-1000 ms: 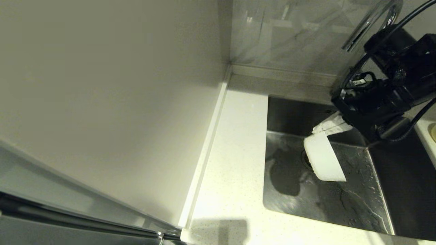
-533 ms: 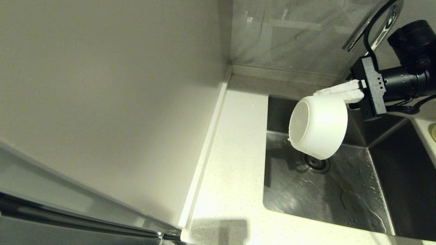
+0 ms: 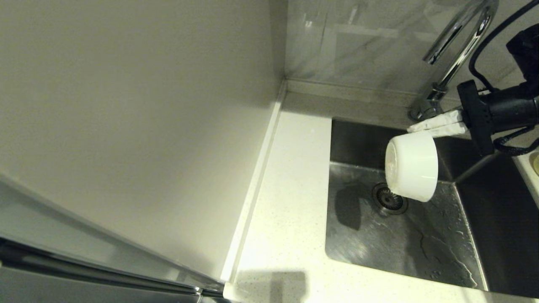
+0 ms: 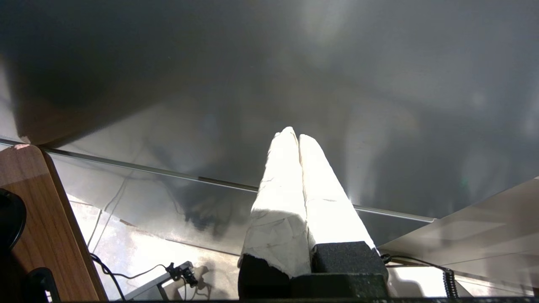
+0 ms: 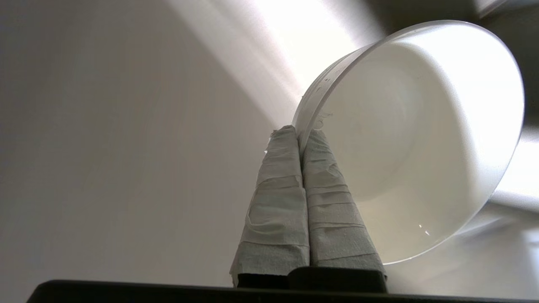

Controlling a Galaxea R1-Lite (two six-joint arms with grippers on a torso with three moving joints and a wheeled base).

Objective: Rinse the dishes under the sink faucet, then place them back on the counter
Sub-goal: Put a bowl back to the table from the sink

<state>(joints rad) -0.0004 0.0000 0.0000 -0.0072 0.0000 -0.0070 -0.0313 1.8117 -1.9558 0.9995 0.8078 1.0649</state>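
Note:
A white bowl (image 3: 412, 166) hangs tipped on its side above the sink (image 3: 421, 248), just right of the round drain strainer (image 3: 389, 198), its base turned left. My right gripper (image 3: 414, 128) is shut on the bowl's rim from the right. In the right wrist view one taped finger (image 5: 278, 185) lies outside the rim and the other inside the bowl (image 5: 421, 139); the right gripper (image 5: 300, 134) pinches there. The chrome faucet (image 3: 459, 46) arches just behind the gripper. My left gripper (image 4: 297, 134) is shut on nothing, away from the sink.
The white speckled counter (image 3: 286, 202) runs along the sink's left side to a wall with a low raised edge. A pale yellowish round rim (image 3: 535, 163) peeks in on the counter at the far right. The sink floor is wet.
The bowl rose from hanging low over the drain, turned its base to the left, then shifted a little right and down. My right arm turned its wrist and drew back rightward.

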